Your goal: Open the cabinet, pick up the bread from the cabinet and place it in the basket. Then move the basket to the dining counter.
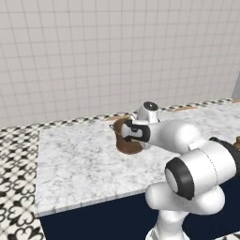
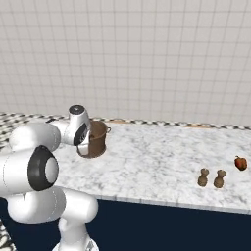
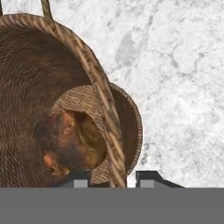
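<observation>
Hand view: gripper (image 3: pixel 108 177) straddled and pinched the basket (image 3: pixel 35 78) rim, bread (image 3: pixel 72 144) inside, basket over the dining counter (image 3: pixel 183 87). Best lowered level, released only once seated.

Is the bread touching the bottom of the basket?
Touching. In the hand view, the bread lies on the woven floor of the basket, with no gap under it.

The arm hides the near side of the basket (image 1: pixel 125 143) in both base views, the hand view's left edge cuts its rim, and the gripper (image 3: pixel 108 178) shows only its fingertips, its grip unclear.
</observation>
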Controlling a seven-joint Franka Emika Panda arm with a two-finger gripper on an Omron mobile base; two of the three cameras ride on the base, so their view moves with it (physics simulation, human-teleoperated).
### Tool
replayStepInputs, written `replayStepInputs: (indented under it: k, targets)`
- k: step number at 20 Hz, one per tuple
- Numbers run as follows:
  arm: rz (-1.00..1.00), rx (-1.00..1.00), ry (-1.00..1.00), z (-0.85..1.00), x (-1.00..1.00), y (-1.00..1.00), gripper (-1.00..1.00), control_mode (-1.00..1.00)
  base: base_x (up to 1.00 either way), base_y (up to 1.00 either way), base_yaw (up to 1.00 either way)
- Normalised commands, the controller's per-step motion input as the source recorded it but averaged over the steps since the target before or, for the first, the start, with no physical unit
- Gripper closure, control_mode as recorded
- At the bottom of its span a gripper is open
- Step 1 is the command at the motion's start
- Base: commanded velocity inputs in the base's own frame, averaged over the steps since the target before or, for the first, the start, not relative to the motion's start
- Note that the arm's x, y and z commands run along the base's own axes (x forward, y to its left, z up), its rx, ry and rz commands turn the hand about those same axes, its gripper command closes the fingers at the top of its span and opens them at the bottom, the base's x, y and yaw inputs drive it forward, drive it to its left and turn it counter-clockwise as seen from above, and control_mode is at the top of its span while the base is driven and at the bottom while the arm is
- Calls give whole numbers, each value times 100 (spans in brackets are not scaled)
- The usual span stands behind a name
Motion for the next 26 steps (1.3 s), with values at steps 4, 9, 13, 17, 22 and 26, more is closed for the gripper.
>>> replayStepInputs:
  k: [4, 9, 13, 17, 22, 26]
  targets:
    - [0, 0, -31, 38, -30, 2, -100, -100, 0, 0, 0]
    - [1, 0, -38, 76, -53, 3, -100, -100, 0, 0, 0]
    - [9, -4, -37, 92, -78, 3, -100, -100, 0, 0, 0]
    - [12, -12, -20, 100, -89, 0, -100, -100, 0, 0, 0]
    - [13, -15, -1, 98, -87, 0, -100, -100, 0, 0, 0]
    - [16, -13, -7, 100, -89, 0, -100, -100, 0, 0, 0]
